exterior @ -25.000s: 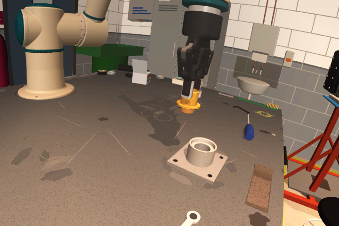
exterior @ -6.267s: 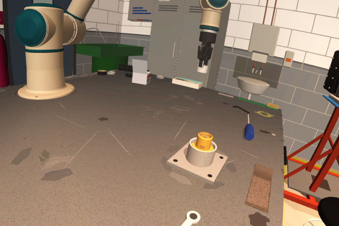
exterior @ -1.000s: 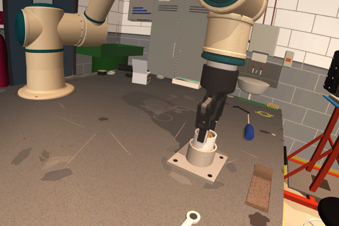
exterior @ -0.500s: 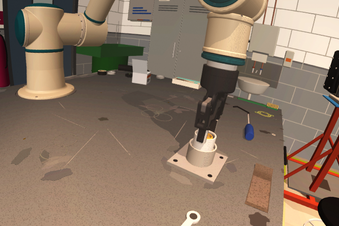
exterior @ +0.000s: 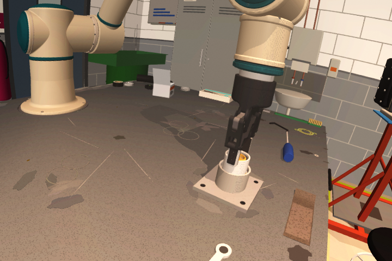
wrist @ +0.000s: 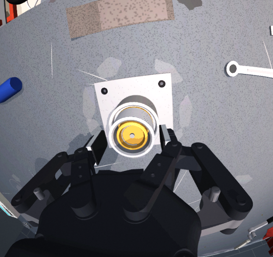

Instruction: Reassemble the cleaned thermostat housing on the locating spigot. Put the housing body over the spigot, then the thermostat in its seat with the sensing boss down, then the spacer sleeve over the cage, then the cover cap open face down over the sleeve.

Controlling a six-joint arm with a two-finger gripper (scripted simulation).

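My gripper (exterior: pixel 237 155) (wrist: pixel 130 140) is open and holds nothing. It hangs straight over the stack, one finger on each side of the white spacer sleeve (exterior: pixel 237 164) (wrist: pixel 131 136). The sleeve stands upright in the cream housing body (exterior: pixel 233 180) (wrist: pixel 135 111). The housing body sits on the square base plate (exterior: pixel 228 188) (wrist: pixel 133 96). The brass thermostat (exterior: pixel 243 157) (wrist: pixel 132 136) shows inside the sleeve's open top. The spigot is hidden under the parts. I cannot see the cover cap.
Behind the work stand grey lockers (exterior: pixel 202 43), a white box (exterior: pixel 162 83) and the arm's base (exterior: pixel 52 77). A blue-handled screwdriver (exterior: pixel 287 147) lies to the right. A brown pad (exterior: pixel 300 217) and a white wrench (exterior: pixel 221 252) lie near the front edge.
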